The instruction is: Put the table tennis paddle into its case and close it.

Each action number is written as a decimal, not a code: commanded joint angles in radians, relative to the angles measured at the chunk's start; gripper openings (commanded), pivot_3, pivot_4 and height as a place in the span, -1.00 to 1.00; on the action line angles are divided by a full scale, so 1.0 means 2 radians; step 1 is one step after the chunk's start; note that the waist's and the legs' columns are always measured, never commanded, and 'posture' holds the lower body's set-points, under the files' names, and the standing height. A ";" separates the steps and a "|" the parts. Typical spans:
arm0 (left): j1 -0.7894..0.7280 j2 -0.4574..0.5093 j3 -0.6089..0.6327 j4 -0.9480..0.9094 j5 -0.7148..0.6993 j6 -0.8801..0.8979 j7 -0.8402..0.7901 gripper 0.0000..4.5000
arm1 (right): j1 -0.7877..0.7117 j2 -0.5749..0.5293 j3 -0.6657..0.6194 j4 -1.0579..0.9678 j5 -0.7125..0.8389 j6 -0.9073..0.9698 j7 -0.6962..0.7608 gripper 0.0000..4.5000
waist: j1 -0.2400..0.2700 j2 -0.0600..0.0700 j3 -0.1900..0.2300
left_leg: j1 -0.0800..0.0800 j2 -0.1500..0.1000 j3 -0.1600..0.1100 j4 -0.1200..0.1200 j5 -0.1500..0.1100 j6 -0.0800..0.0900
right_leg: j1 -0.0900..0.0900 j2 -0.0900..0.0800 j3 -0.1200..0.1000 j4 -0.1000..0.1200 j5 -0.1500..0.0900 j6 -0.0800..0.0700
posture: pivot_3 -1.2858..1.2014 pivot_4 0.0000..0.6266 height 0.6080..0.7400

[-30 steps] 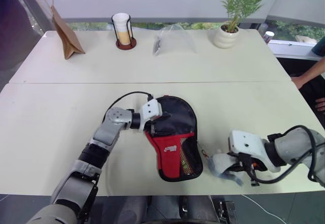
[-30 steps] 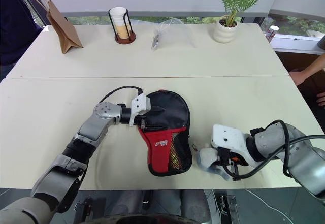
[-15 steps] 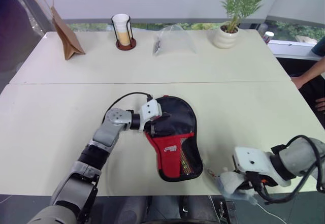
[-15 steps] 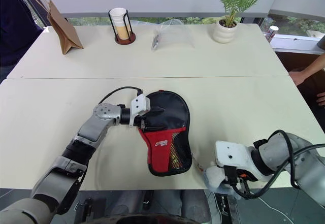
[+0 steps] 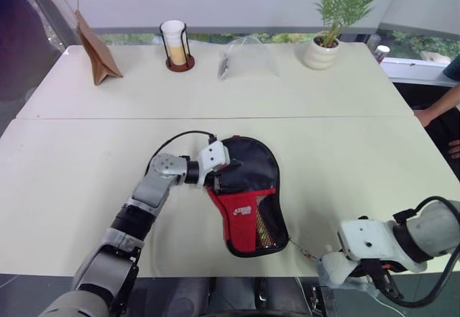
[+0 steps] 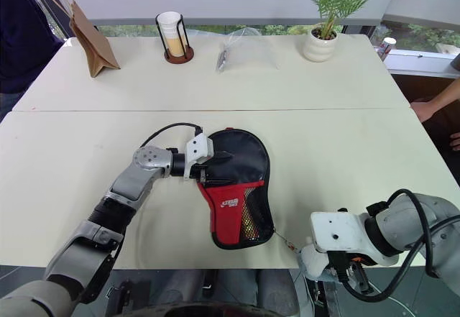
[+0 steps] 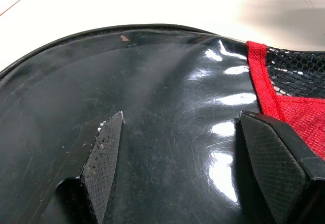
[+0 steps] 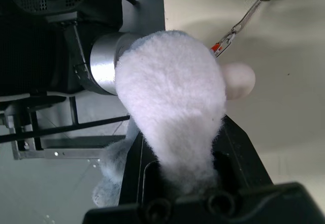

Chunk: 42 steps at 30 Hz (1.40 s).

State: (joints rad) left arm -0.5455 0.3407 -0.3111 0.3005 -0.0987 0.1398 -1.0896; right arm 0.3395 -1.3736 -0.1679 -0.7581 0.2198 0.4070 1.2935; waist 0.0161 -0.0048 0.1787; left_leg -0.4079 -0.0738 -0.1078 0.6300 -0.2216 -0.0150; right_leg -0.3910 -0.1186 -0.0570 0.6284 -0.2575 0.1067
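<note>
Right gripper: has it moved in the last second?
Yes. The right gripper, shut on a fluffy charm, pulled toward the table's near edge, away from the case.

Along the far side of the white table (image 5: pixel 72 173) stand a brown paper bag (image 5: pixel 97 51), a cup in a black wire holder (image 5: pixel 175 44), a clear plastic bag (image 5: pixel 246 57) and a potted plant (image 5: pixel 327 33). A person's arm (image 5: pixel 438 108) shows at the right edge.

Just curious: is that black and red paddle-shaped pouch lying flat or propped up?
Flat: the black and red fabric pouch lies spread on the pale table.
</note>
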 commanded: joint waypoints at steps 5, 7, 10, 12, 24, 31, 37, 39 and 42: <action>0.010 0.008 -0.017 0.043 0.026 0.004 0.005 0.68 | -0.058 0.008 0.011 0.029 0.009 0.021 -0.005 0.34 | 0.000 0.000 0.000 | 0.000 0.000 0.000 0.000 0.000 0.000 | 0.000 0.000 0.000 0.000 0.000 -0.001 | 0.03 -0.52 1.00; 0.010 0.009 -0.016 0.043 0.026 0.001 0.005 0.68 | -0.081 0.011 0.013 0.042 0.013 0.026 -0.008 0.80 | 0.000 0.000 0.000 | 0.000 0.000 0.000 0.000 0.000 0.000 | 0.000 0.000 0.000 0.000 0.000 -0.001 | 0.03 -0.52 1.00; 0.006 0.008 -0.012 0.045 0.024 -0.004 0.007 0.68 | -0.113 0.014 0.018 0.065 0.011 0.030 -0.012 0.98 | -0.001 0.000 0.000 | 0.000 0.000 0.000 0.000 0.000 0.000 | 0.000 0.000 0.000 0.000 0.000 -0.001 | 0.03 -0.52 1.00; 0.003 0.006 -0.007 0.043 0.018 -0.002 0.006 0.68 | -0.131 0.013 0.018 0.080 0.013 0.031 -0.010 0.98 | 0.000 0.000 0.000 | 0.000 0.000 0.000 0.000 0.000 0.000 | 0.000 0.000 0.000 0.000 0.000 -0.001 | 0.03 -0.52 1.00; -0.054 0.052 0.082 -0.067 -0.090 0.118 -0.029 0.68 | -0.300 0.018 0.006 0.187 0.074 0.054 0.006 0.98 | -0.002 0.001 0.002 | -0.003 0.000 0.000 0.000 0.000 0.000 | -0.004 0.001 0.000 0.000 0.002 -0.001 | 0.03 -0.52 1.00; -0.062 0.139 0.149 -0.149 -0.172 0.217 -0.059 0.68 | -0.364 0.028 0.002 0.226 0.098 0.075 0.003 0.98 | -0.002 0.001 0.003 | -0.007 -0.001 0.000 0.000 0.000 0.001 | -0.008 0.001 0.000 0.001 0.002 -0.001 | 0.03 -0.52 1.00; -0.035 0.235 0.211 -0.211 -0.234 0.286 -0.080 0.68 | -0.378 0.044 -0.025 0.233 0.138 0.106 -0.005 0.98 | -0.003 0.001 0.004 | -0.007 -0.001 0.000 0.000 0.000 0.001 | -0.008 0.001 0.001 0.001 0.002 -0.001 | 0.03 -0.52 1.00; -0.020 0.255 0.223 -0.228 -0.250 0.300 -0.083 0.68 | -0.378 0.050 -0.029 0.228 0.147 0.115 -0.011 0.98 | -0.003 0.001 0.004 | -0.007 -0.001 0.000 0.000 0.000 0.001 | -0.008 0.001 0.001 0.001 0.002 -0.001 | 0.03 -0.52 1.00; 0.009 0.277 0.238 -0.252 -0.271 0.314 -0.089 0.68 | -0.378 0.062 -0.027 0.218 0.156 0.126 -0.026 0.98 | -0.003 0.001 0.004 | -0.007 -0.001 0.000 0.000 0.000 0.001 | -0.008 0.001 0.001 0.001 0.002 -0.001 | 0.03 -0.52 1.00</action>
State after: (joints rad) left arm -0.5352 0.8696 0.1230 -0.1548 -0.6028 0.7564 -1.2597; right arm -0.4018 -1.2578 -0.1848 -0.2926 0.5132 0.6511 1.2609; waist 0.0099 -0.0022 0.1865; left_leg -0.4221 -0.0750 -0.1069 0.6303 -0.2216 -0.0139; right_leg -0.4079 -0.1175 -0.0552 0.6313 -0.2538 0.1047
